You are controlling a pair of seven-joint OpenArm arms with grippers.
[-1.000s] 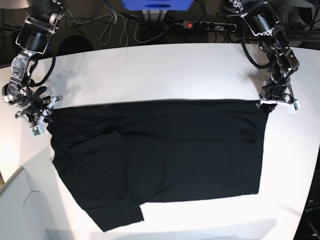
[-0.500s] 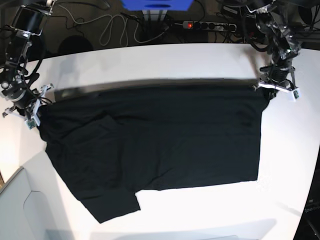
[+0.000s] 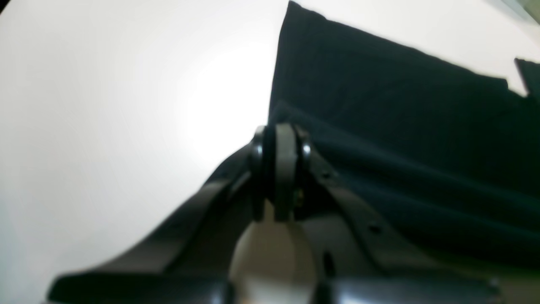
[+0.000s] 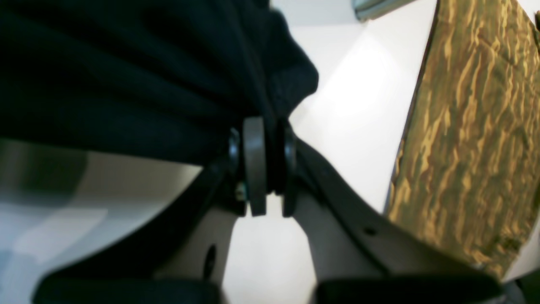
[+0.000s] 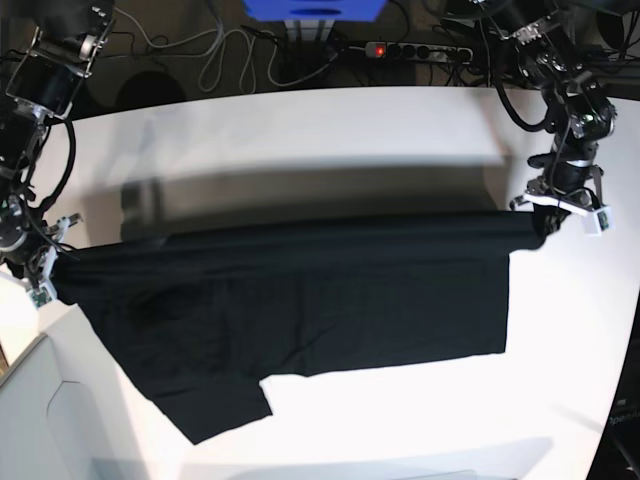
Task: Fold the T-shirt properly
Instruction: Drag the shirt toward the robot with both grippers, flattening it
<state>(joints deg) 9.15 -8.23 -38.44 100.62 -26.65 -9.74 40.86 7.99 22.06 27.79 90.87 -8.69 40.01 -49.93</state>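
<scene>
The black T-shirt (image 5: 300,300) hangs stretched between my two grippers by its far edge, which is raised off the white table (image 5: 330,130) and casts a wide shadow behind it. Its near part, with one sleeve at the lower left, lies on the table. In the base view my left gripper (image 5: 545,222) pinches the right corner and my right gripper (image 5: 45,272) pinches the left corner. The left wrist view has my left gripper (image 3: 278,135) shut on T-shirt cloth (image 3: 400,126). In the right wrist view my right gripper (image 4: 263,126) is shut on bunched T-shirt cloth (image 4: 126,76).
A power strip (image 5: 415,50), loose cables (image 5: 215,55) and a blue box (image 5: 315,10) lie behind the table's far edge. A grey panel (image 5: 40,420) sits at the near left corner. Wood-patterned floor (image 4: 464,126) shows past the table edge beside my right gripper.
Both grippers have risen with the shirt's far edge and drawn it toward the near side. The cloth now hangs taut between them, and its near hem has slid away from me.
</scene>
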